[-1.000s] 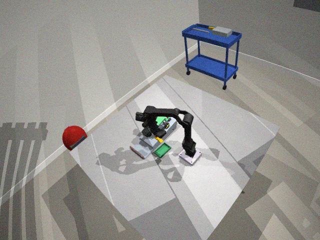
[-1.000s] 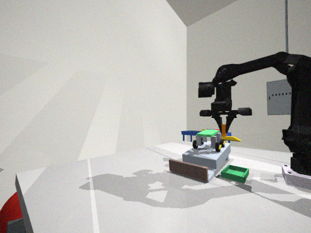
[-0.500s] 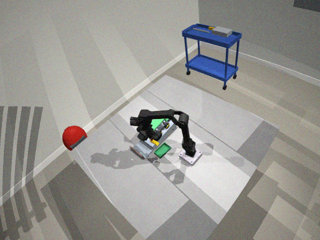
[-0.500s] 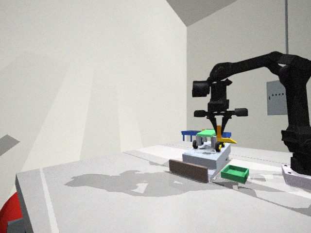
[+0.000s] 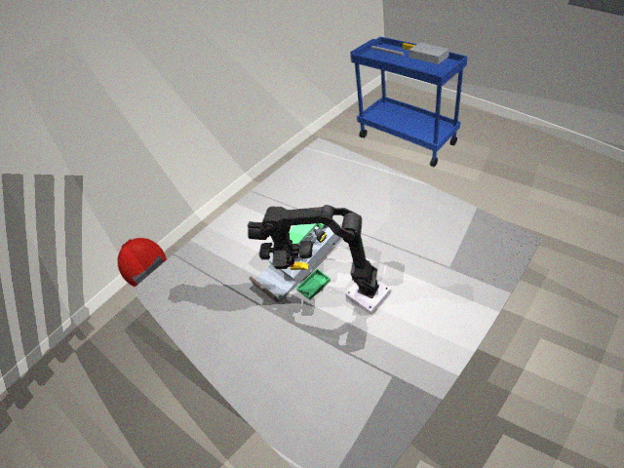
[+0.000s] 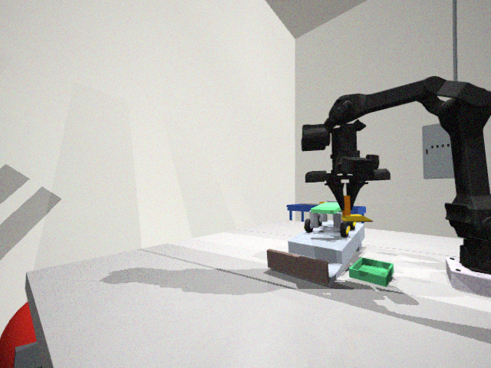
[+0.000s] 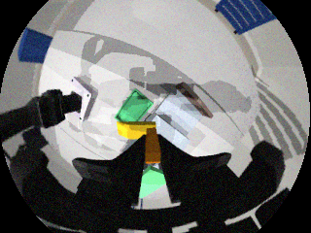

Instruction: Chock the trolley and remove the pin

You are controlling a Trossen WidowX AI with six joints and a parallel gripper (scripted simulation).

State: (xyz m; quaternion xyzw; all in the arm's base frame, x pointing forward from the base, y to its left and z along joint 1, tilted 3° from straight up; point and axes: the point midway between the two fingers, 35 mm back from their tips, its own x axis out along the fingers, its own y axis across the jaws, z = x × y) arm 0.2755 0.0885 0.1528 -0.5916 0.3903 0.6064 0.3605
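Observation:
My gripper [image 6: 347, 206] [image 7: 151, 137] is shut on the orange handle of the yellow chock [image 5: 299, 265] [image 6: 357, 218] [image 7: 135, 130]. It holds the chock in the air near the ramp's tray side, on the downhill side of the trolley in the top view. The trolley [image 5: 301, 233] [image 6: 325, 207] [image 7: 153, 183], with a green top and black-and-yellow wheels, stands on the grey-blue ramp [image 5: 273, 281] [image 6: 313, 249] [image 7: 177, 113], partly hidden by the gripper. The red-headed pin cannot be made out. The green tray [image 5: 313, 284] [image 6: 367, 276] [image 7: 134, 106] looks empty.
A brown end board [image 6: 297, 266] [image 7: 194, 100] stands at the ramp's low end. The tray lies beside the ramp, between it and the arm's pale base plate [image 5: 370, 304] [image 6: 468, 280]. A blue cart [image 5: 409, 62] stands beyond the work surface, and a red ball [image 5: 140, 258] is beside its edge.

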